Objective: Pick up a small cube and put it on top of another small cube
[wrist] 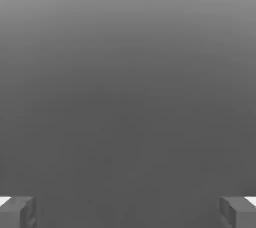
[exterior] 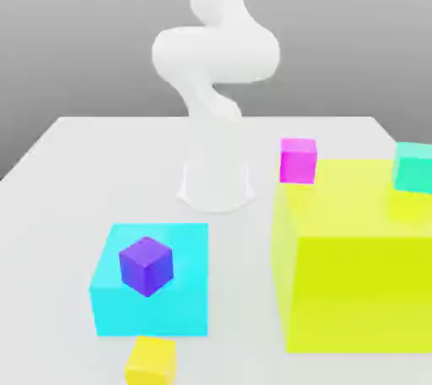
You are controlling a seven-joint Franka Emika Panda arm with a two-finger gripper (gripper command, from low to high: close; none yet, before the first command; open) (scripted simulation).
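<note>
A small yellow cube [exterior: 151, 360] lies nearest the camera, on the white desk [exterior: 51, 206] just in front of a big cyan block [exterior: 152, 299]. On top of that cyan block sits a small purple cube [exterior: 146, 266], turned corner-forward. To the exterior view's right stands a large yellow-green block [exterior: 354, 282], taller than the cyan one; a small teal cube [exterior: 413, 167] rests on its top near the far right edge, and a small magenta cube [exterior: 298, 160] shows at its far left corner, though whether it sits on the block or behind it is hard to tell.

The white arm [exterior: 215, 54] rises from its round base [exterior: 216, 185] behind the blocks, bending in a smooth S-curve and running up out of the frame.

In the hand view, the gripper [wrist: 128, 212] has its two grey fingers [wrist: 17, 212] set wide apart, with nothing between them, against a plain grey backdrop.

All the blocks are smooth, flat-coloured and sharp-edged.
</note>
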